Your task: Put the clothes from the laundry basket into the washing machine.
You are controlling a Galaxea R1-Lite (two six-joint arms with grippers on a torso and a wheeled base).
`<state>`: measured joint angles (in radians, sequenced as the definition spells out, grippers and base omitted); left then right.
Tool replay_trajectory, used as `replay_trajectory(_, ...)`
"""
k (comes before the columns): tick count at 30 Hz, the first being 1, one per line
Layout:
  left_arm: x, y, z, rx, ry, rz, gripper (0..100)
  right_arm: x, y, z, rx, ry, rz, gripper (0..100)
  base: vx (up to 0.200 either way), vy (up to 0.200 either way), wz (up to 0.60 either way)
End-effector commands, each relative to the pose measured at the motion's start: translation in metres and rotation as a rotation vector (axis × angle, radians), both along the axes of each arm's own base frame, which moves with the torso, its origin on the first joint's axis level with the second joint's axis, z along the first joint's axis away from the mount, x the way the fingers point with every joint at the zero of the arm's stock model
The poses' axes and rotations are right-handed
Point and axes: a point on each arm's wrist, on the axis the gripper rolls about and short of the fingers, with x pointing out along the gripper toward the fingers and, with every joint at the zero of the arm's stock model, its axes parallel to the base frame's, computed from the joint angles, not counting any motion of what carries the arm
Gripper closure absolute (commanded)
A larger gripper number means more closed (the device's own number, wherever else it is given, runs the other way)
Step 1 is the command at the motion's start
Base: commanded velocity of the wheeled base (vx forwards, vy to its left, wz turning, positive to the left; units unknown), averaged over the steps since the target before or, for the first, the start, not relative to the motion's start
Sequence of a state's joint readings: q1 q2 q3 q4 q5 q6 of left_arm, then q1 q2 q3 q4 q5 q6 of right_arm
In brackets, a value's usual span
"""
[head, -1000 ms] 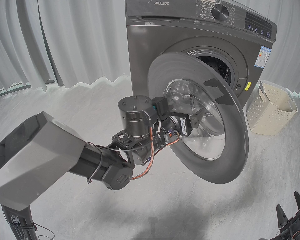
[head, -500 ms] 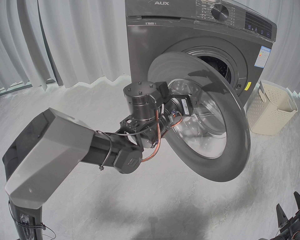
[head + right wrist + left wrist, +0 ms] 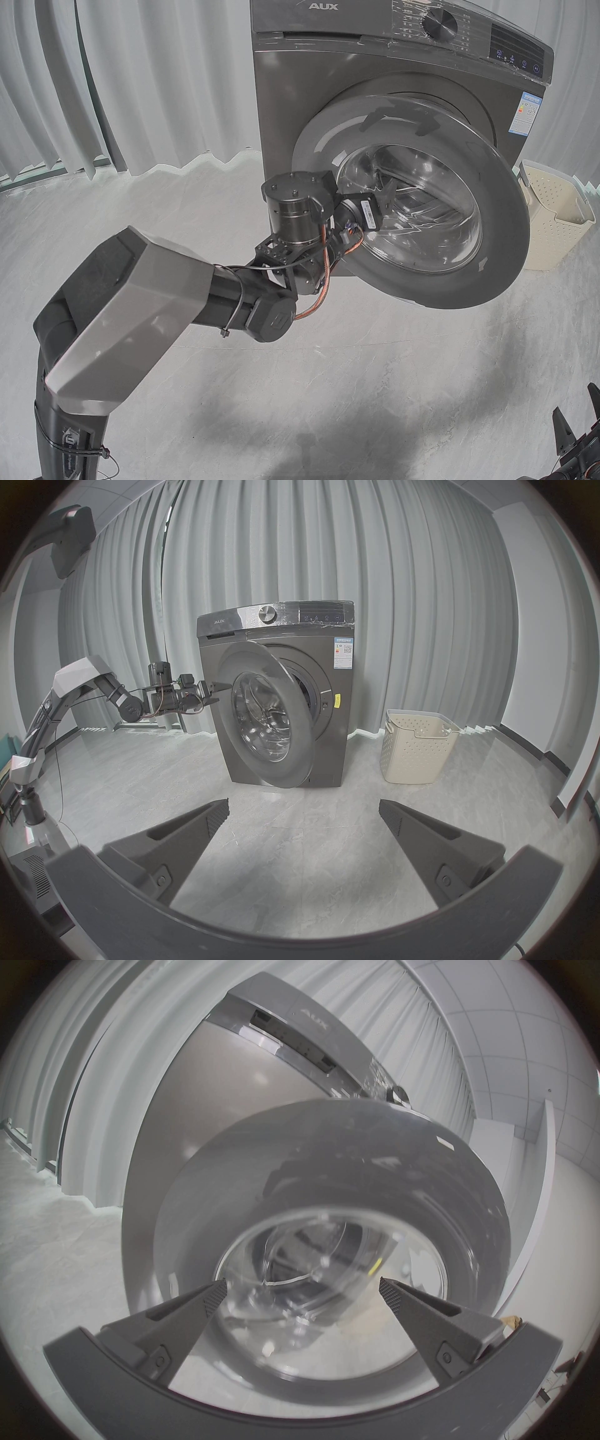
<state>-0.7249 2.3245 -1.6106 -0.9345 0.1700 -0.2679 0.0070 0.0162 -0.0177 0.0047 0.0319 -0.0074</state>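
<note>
The grey washing machine (image 3: 300, 94) stands ahead with its round glass door (image 3: 494, 262) partly swung out, well short of the front. My left gripper (image 3: 389, 203) is open, its fingertips against the outer face of the door (image 3: 375, 1147) near the glass window. In the left wrist view the left gripper (image 3: 303, 1285) has nothing between its fingers. The cream perforated laundry basket (image 3: 556, 219) stands on the floor to the right of the machine. My right gripper (image 3: 578, 431) is low at the right, far from the machine (image 3: 337, 686), open and holding nothing (image 3: 303, 805).
Pale curtains (image 3: 125, 81) hang behind and to the left of the machine. Open marble floor (image 3: 350, 387) spreads in front of it. The basket (image 3: 415, 749) stands close to the curtain wall, a gap apart from the machine's right side.
The door has swung from wide open toward the machine's front. My left arm has moved forward with it, staying against the door. The right gripper has not moved.
</note>
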Motion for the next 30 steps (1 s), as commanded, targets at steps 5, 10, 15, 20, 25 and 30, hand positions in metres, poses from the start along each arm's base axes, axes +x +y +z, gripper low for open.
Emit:
replay_trajectory(5,-0.114,0.077,0.012,0.115,0.101,-0.077,0,0.000,0.000,-0.005,0.000,0.000,0.001,0,0.000,0.000,0.00)
replay_trajectory(10,-0.189,0.140,0.018,0.145,0.107,-0.158,0,0.000,0.000,-0.005,0.000,0.000,0.001,0,0.000,0.000,0.00)
replay_trajectory(15,-0.237,0.192,0.012,0.180,0.075,-0.151,0,0.000,0.000,-0.005,0.000,0.000,0.001,0,0.000,0.000,0.00)
replay_trajectory(20,-0.277,0.233,-0.006,0.195,0.050,-0.149,0,0.000,0.000,-0.005,0.000,0.000,-0.001,0,0.000,0.000,0.00)
replay_trajectory(25,-0.303,0.265,-0.015,0.171,0.026,-0.090,0,0.000,0.000,-0.005,0.000,0.000,-0.001,0,0.000,0.000,0.00)
replay_trajectory(30,-0.319,0.293,-0.033,0.232,0.045,0.102,0,0.000,0.000,-0.005,-0.003,-0.002,-0.002,0,0.000,0.000,0.00)
